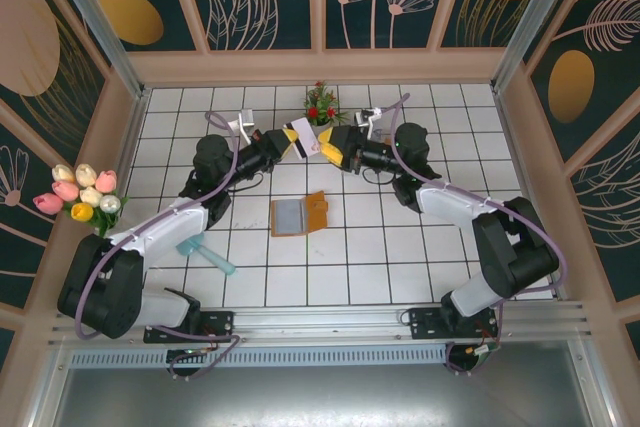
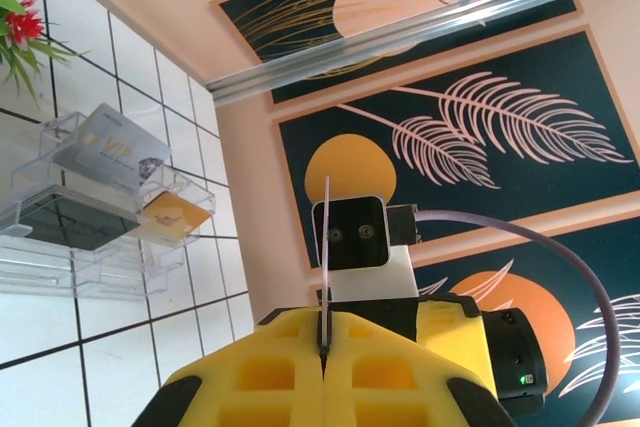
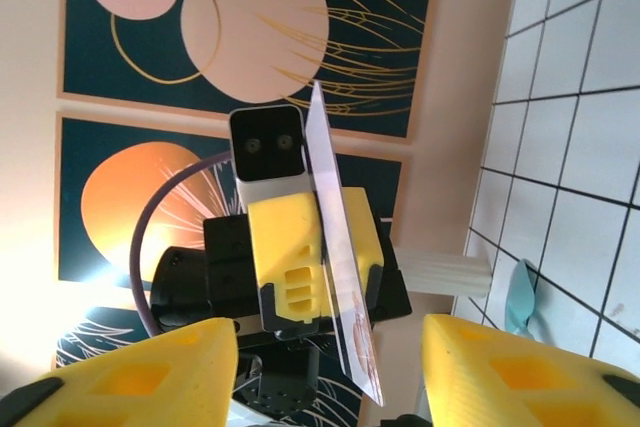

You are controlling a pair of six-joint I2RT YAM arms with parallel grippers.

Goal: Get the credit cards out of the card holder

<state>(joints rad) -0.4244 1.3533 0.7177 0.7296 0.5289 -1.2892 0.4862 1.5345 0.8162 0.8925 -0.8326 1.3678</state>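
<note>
**White card held between the two arms, holder open below**

In the upper middle of the overhead view your two arms meet tip to tip. The left gripper has its yellow fingers pressed together on a white card. The card is held flat, so its free part sticks out toward the other arm. The right gripper is spread wide, with one finger on each side of this card and neither touching it. I judge this to be a handover between the arms, and the level pose is what lets the second claw close on the flat faces.

The card holder lies open on the tiles in the centre of the overhead frame, apart from both grippers. On its left half there is a greyish rectangle, and I cannot tell whether it is a card or a pocket window. A teal-green object with a handle lies on the tiles at the lower left, beside the left arm and away from the holder.

At the left of the left wrist view stands a clear plastic tray with compartments. A grey card rests across its top, an orange-tan card sits in the right compartment, and a dark card in the left one
</note>
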